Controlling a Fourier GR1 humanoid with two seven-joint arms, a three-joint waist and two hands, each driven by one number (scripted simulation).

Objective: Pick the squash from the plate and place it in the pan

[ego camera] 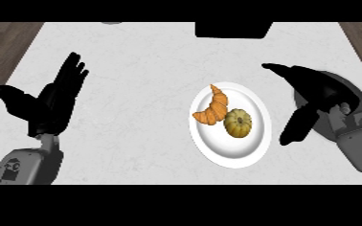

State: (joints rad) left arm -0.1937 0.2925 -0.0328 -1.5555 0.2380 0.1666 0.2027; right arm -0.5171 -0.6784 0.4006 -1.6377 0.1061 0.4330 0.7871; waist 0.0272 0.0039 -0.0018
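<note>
A white plate (212, 146) lies on the counter right of the middle. On it sit a round olive-yellow squash (238, 123) and, to its left, an orange croissant (214, 107) that touches it. My right hand (314, 96) hovers just right of the plate, open, with the fingers pointing left above the plate's far edge and the thumb hanging down beside the rim. It holds nothing. My left hand (53, 98) rests open at the left, fingers up. A dark object (232, 28) shows at the counter's far edge; only its near part is visible.
The pale marbled counter (141, 76) spreads between my two hands. Brown wooden strips (16, 38) border it at the far left and far right. A small grey shape (112, 23) peeks in at the top edge.
</note>
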